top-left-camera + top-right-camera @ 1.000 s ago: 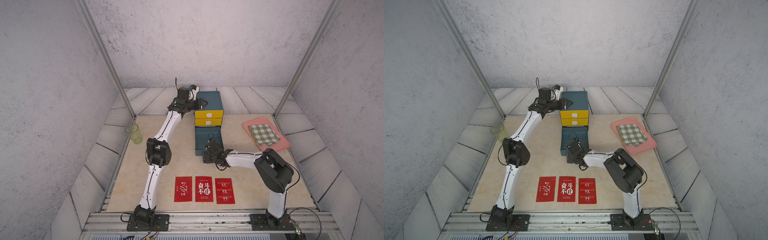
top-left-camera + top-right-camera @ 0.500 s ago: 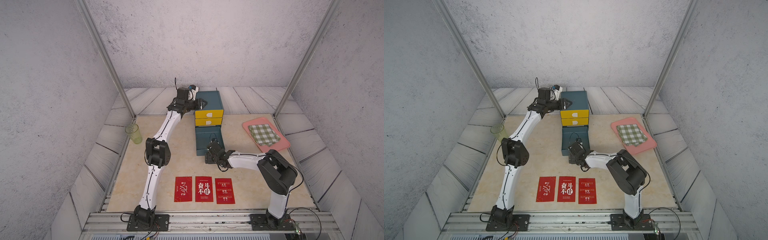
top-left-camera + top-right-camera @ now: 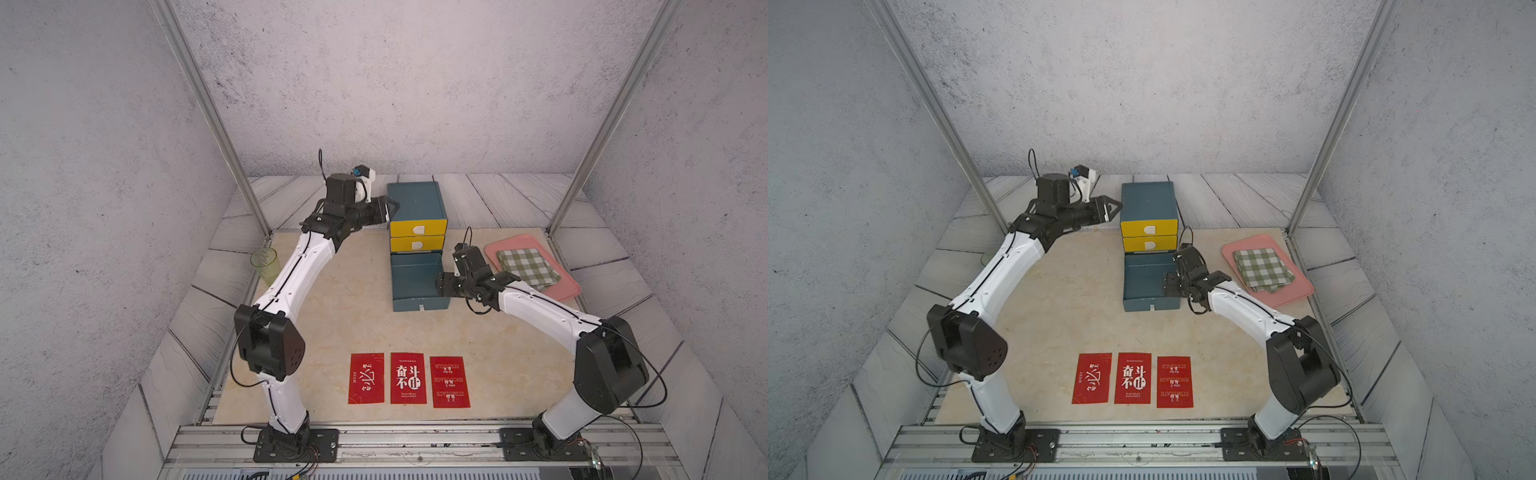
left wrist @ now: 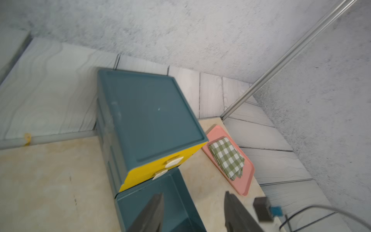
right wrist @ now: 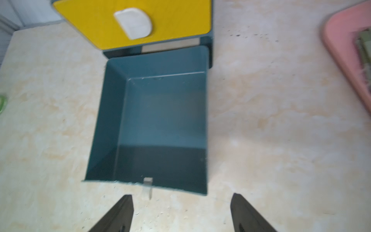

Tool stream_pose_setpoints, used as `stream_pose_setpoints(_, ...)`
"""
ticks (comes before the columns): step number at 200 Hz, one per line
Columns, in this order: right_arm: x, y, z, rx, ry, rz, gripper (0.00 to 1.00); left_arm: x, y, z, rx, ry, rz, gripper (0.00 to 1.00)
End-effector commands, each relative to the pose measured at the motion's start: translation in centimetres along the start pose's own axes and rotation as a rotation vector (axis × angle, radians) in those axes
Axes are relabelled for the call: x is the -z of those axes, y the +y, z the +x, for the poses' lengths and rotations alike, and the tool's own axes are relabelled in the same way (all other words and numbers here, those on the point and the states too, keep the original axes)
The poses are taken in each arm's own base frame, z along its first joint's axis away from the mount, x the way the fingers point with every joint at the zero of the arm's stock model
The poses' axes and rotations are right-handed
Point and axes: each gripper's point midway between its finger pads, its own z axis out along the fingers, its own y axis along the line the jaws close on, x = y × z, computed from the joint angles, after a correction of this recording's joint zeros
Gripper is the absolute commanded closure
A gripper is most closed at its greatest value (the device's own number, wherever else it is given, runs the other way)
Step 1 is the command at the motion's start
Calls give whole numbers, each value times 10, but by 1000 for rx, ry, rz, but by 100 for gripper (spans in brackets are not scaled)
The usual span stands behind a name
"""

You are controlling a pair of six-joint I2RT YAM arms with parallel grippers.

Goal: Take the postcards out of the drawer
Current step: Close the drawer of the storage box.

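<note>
Far left, a green cup stands upright at the bench edge, just behind the left arm.

The left gripper is raised beside the left side of the teal cabinet, near its top edge and pointing at it. Whether it touches the cabinet cannot be told. In the left wrist view the left gripper has its jaws moderately apart with nothing between them.

The cabinet has two yellow drawer fronts, both pushed in. Below them the bottom drawer is pulled out towards the front of the bench. The right wrist view shows the drawer with its teal floor in full view.

Three red postcards lie flat on the bench near its front edge, well apart from the drawer. Both top views show them in a row, side by side with thin gaps and white lettering up.

The right gripper is raised above the right wall of the open drawer, near its front corner. In the right wrist view, which is blurred, the right gripper has its jaws spread wide and holds nothing.

Far right, a pink tray lies on the bench with a folded green-checked cloth on it.
</note>
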Motion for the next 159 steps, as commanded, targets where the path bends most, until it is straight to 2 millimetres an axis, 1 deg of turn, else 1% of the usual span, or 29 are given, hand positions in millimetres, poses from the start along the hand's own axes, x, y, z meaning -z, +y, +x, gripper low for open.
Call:
stream_pose_setpoints(1,-18,2,18,73,142,-28,21,-30,58,89,119,161,-131,47)
stream_pose_setpoints(19,-35,0,18,81,172,-28,22,-39,69,135,151,266,-151,48)
stream_pose_setpoints(33,-48,-4,20,79,190,-14,22,-50,75,165,168,337,-161,48)
stream_pose_setpoints(48,-60,-10,22,71,210,3,23,-61,82,190,205,411,-162,50)
stream_pose_setpoints(60,-68,-12,25,64,211,7,24,-68,86,201,217,440,-163,51)
stream_pose_setpoints(86,-82,-12,30,53,230,2,29,-76,94,210,199,454,-196,52)
stream_pose_setpoints(103,-90,-13,34,51,241,4,33,-82,98,214,195,468,-206,55)
stream_pose_setpoints(129,-102,-13,39,50,259,0,45,-89,103,220,192,491,-217,63)
stream_pose_setpoints(145,-108,-12,43,48,266,-6,52,-93,99,218,181,479,-206,66)
stream_pose_setpoints(159,-110,-10,43,46,261,-23,60,-94,94,213,163,456,-199,67)
